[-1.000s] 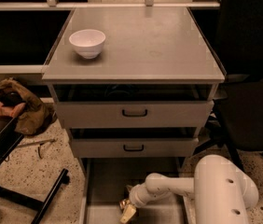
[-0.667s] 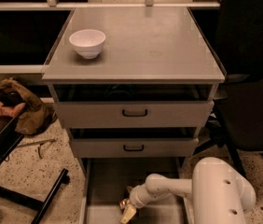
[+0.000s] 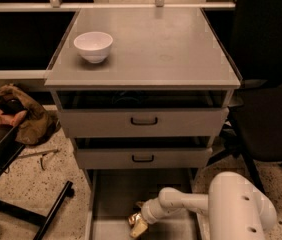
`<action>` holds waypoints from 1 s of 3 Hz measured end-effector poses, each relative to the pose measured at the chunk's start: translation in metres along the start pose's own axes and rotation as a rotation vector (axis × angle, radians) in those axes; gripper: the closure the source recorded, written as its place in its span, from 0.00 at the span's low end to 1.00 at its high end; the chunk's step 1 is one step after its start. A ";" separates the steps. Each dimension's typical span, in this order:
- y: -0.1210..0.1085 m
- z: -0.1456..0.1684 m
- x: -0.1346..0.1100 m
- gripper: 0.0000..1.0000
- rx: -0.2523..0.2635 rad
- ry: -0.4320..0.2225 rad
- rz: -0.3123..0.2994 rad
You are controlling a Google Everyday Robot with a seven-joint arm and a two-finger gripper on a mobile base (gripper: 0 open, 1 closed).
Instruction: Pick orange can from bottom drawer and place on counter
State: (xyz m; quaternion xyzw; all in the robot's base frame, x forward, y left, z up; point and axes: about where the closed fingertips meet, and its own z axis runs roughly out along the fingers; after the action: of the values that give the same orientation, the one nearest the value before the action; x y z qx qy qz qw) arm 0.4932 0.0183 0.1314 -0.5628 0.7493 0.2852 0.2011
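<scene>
Btm drawer (image 3: 115, 194): jaws round orange can (image 3: 139, 226)

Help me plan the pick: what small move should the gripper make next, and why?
Probably a short lift straight up, if the grasp holds. The gripper is down in the bottom drawer, right at the orange can, which lies low inside it, while the counter is well above.

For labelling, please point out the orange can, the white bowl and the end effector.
orange can (image 3: 137, 226): camera view, its shiny body.
white bowl (image 3: 93, 46): camera view, its outer wall.
end effector (image 3: 144, 217): camera view, its tip, inside the bottom drawer (image 3: 121, 191).
</scene>
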 end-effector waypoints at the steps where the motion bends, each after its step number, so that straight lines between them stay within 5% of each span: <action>1: 0.000 -0.001 -0.001 0.42 0.000 0.000 0.000; 3: 0.000 -0.001 -0.001 0.88 0.000 0.000 0.000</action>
State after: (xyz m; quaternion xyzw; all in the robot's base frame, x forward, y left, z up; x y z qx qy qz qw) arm 0.4931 0.0183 0.1327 -0.5628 0.7493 0.2853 0.2010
